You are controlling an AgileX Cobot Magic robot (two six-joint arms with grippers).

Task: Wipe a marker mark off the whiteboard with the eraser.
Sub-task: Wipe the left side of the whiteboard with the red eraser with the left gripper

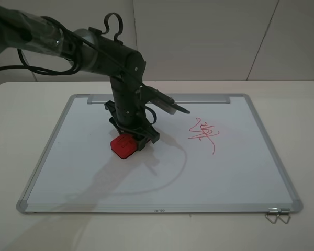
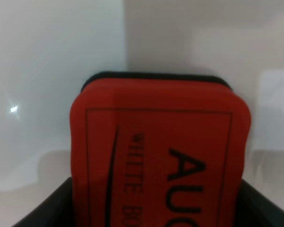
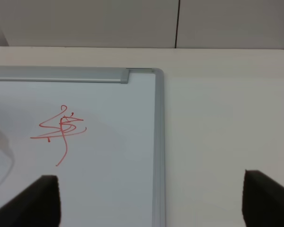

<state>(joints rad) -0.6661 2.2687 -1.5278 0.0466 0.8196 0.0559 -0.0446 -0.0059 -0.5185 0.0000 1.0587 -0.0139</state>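
Observation:
The whiteboard [image 1: 94,172] lies flat on the table, silver-framed. My left gripper [image 1: 133,137] is shut on the red eraser [image 1: 123,146], which rests felt-down on the board left of centre. In the left wrist view the eraser [image 2: 156,156] fills the frame with its dark lettering, a dark finger [image 2: 47,208] at each side. The thin marker mark with the slanted underline is not visible in any view. My right gripper [image 3: 151,198] is open, held up off the near side of the board, facing its right part [image 3: 158,156]; it does not show in the high view.
A denser red scribble [image 1: 203,133] with a long curving tail sits on the board right of centre, also seen as the scribble [image 3: 61,130] in the right wrist view. A silver strip [image 1: 157,98] runs along the far edge. A metal clip [image 1: 278,215] lies at the near right corner.

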